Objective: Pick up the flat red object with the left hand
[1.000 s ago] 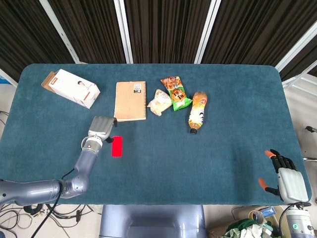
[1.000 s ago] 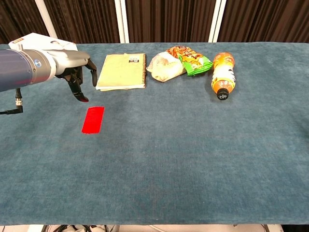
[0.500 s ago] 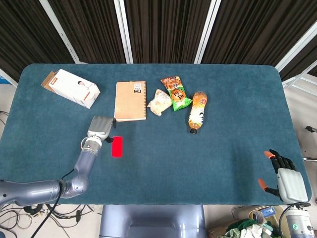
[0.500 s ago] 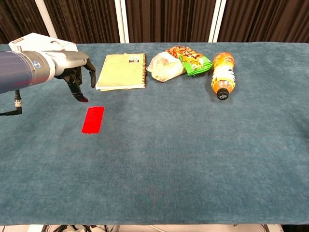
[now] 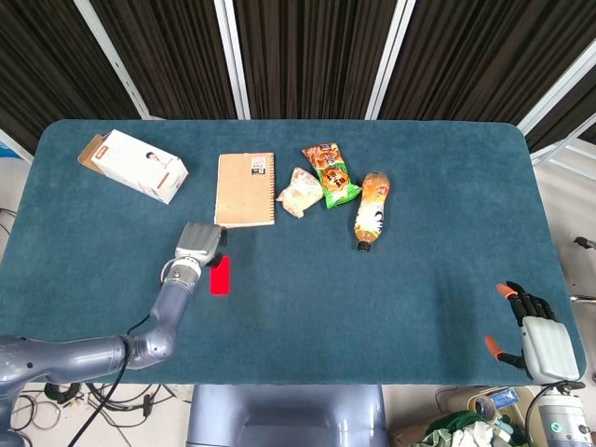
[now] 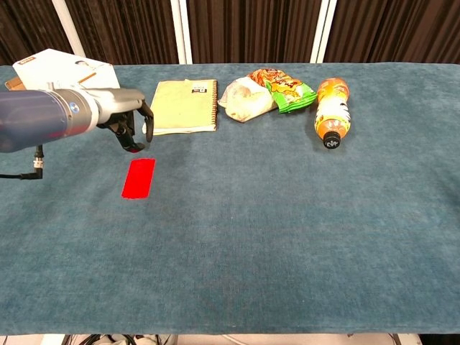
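Red card (image 5: pixel 220 277) flat on table (image 5: pixel 419 307), near left-front area, long axis running 12–6 in head view. Left hand (image 5: pixel 200 244) hovers just at its 11 o'clock, fingers (image 6: pixel 134 136) nearly closed and curled downward, holding nothing; fingertips near card's far end. Notebook (image 5: pixel 246 189) at card's 12–1. Right hand (image 5: pixel 540 335) well apart, open, empty.

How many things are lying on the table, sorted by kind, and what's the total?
Flat red object: 1
Notebook: 1
White box: 1
Snack packets: 2
Orange bottle: 1
Total: 6
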Motion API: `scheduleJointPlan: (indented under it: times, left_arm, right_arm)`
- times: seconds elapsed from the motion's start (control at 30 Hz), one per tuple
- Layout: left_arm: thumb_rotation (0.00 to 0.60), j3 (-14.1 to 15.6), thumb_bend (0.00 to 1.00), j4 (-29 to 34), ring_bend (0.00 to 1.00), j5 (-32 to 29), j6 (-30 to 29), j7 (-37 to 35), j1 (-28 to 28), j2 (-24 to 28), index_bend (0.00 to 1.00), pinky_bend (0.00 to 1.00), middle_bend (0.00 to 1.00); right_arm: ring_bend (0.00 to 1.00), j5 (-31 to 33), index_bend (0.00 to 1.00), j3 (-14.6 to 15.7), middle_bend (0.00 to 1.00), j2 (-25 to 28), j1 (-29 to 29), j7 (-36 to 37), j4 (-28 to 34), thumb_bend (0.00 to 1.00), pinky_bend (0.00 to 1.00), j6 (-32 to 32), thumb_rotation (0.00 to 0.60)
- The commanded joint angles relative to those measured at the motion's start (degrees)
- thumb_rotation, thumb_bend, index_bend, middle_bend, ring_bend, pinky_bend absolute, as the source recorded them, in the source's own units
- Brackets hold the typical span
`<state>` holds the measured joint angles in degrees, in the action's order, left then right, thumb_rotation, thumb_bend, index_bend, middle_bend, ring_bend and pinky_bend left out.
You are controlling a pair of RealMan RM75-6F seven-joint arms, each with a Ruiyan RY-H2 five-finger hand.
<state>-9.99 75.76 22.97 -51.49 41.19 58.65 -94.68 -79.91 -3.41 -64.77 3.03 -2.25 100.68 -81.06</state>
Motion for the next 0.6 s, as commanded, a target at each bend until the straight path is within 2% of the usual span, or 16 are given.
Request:
scheduleJointPlan:
  times: [0.03, 0.23, 0.4, 0.6]
  left_arm:
    - [0.6, 0.13, 0.41, -1.8, 1.0, -0.68, 0.4, 0.66, 0.66, -1.57, 0.46, 1.0, 1.0]
    - [0.6, 1.05, 0.41, -3.61, 1.0, -0.86, 0.47, 2.13, 1.03, -3.02, 0.47, 1.0, 1.0]
    - [0.6, 1.36, 0.36, -3.76, 1.0, -1.13, 0.54, 2.69, 1.06, -3.27, 0.47, 1.0, 1.0]
    - [0.6, 1.83, 0.36, -3.22, 1.0, -1.63, -0.31, 4.14, 1.15, -3.23, 0.48, 1.0, 1.0]
  right_arm:
    - [0.14, -0.09, 0.17, 0.0, 0.09, 0.01, 0.02, -0.05, -0.07, 0.21, 0.12, -0.05, 0.6]
    - [0.14, 0.2, 0.17, -0.13, 0.09, 0.04, 0.03, 0.01, -0.09, 0.21, 0.12, -0.04, 0.6]
    - [0.14, 0.1, 0.17, -0.08, 0.09, 0.01, 0.09, -0.01, -0.1, 0.21, 0.12, 0.06, 0.6]
    - [0.14, -0.32, 0.17, 0.15, 0.09, -0.04, 0.09, 0.0, -0.08, 0.21, 0.12, 0.07, 0.6]
